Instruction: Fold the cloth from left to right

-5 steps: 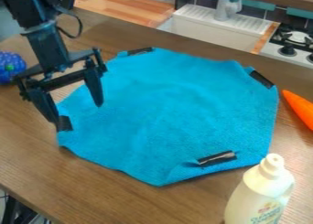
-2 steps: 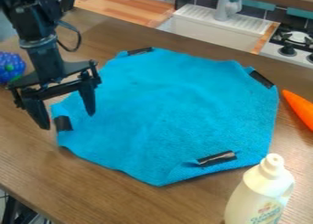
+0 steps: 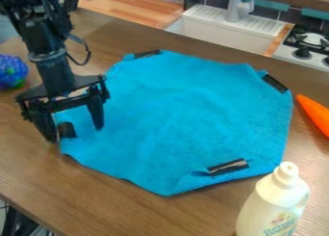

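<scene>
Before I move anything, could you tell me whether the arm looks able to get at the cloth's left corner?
Probably yes: the tool hangs open around the black tape at that end of the cloth, and the white bottle stands well clear.

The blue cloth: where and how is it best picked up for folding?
Probably pinch the blue cloth at its left corner, by the black tape, from above: it lies nearly flat, and that corner would start the fold. The open tool hangs there.

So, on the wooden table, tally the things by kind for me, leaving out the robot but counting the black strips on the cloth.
Cloth: 1
Black strips: 4
Bottle: 1
Orange pointed thing: 1
Blue bumpy thing: 1
Total: 8
</scene>
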Robot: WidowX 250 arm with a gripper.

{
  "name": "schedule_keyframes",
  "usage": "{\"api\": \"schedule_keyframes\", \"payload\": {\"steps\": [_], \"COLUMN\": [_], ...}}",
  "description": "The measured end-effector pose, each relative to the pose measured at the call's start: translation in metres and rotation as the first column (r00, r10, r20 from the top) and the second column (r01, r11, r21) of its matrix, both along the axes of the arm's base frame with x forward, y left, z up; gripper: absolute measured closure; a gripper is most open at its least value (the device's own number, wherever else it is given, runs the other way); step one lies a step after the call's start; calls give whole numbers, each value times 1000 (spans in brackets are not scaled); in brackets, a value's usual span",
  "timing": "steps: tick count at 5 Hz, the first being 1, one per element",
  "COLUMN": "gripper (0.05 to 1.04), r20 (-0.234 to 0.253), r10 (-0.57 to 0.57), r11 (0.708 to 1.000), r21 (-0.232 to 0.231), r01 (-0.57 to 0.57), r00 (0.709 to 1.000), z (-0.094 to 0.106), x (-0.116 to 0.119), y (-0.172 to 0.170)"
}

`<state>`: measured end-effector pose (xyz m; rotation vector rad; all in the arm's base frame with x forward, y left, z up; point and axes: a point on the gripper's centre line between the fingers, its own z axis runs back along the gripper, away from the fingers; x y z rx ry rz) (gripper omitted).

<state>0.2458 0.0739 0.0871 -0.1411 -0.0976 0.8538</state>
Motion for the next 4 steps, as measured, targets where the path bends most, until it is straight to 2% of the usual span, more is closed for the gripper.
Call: {"api": "schedule_keyframes", "payload": {"steps": [1, 3, 4], "gripper": [135, 716, 916], "r20": [10, -9, -35], "r10": [-7, -26, -20], "r11": [1000, 1000, 999], "r21": [21, 5, -27], "r01": [7, 26, 19], "r00": [1000, 1000, 999], "z": [-6, -8, -8], "x": [0, -4, -13], "y": [2, 7, 13]}}
